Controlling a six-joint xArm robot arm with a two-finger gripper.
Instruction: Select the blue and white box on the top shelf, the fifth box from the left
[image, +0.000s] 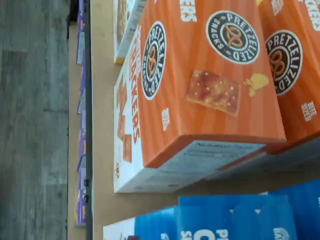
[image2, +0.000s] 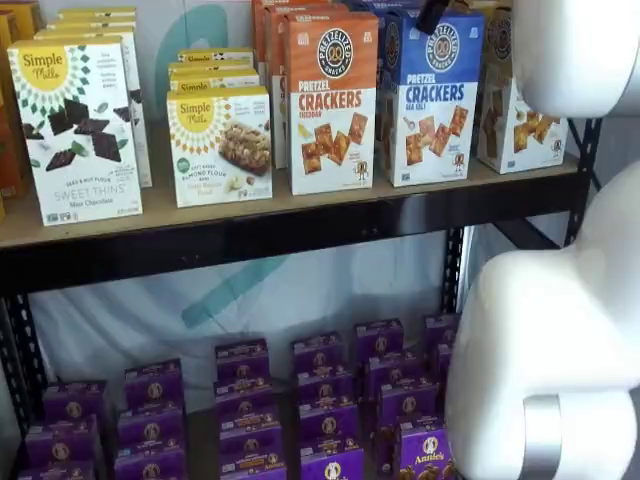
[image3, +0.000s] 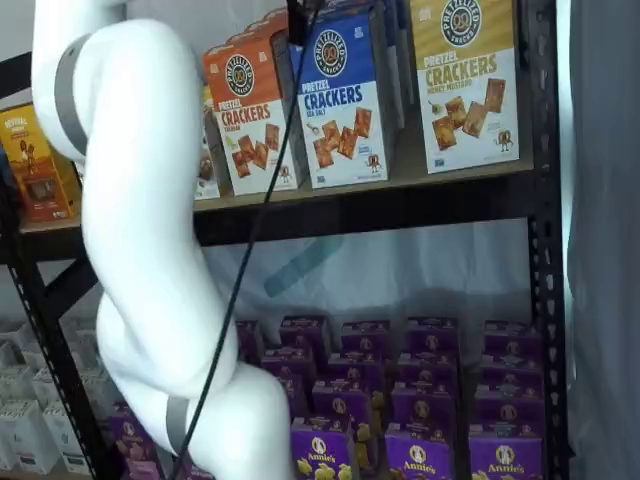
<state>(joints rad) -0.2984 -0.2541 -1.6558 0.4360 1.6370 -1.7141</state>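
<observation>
So this is the approach step, nothing grabbed yet. The blue and white box (image2: 433, 98) sits upright at the front of the top shelf (image2: 300, 222), with the orange-topped cheddar box (image2: 332, 100) just beside it on one side and a yellow-topped box (image3: 465, 85) on the other, a small gap between them.

The hand (image2: 432, 15) only shows as a dark finger tip poking down from the top edge in a shelf view, right in front of the blue box's upper edge. The other shelf view shows a black bit (image3: 297, 20) with the cable (image3: 255, 220) hanging from it, at about the same spot. I can't actually see a gap between the fingers there, so my read is the hand is closed, fingers together, with nothing in it.

The wrist view mostly sees the orange box, with the blue box's top only at the frame's edge, so I'd say the hand isn't centred on the target yet.

Next move, I reckon: open the hand and shift across until the fingers straddle the blue box, then close in. Tight neighbours mean a finger could nudge the cheddar box.
</observation>
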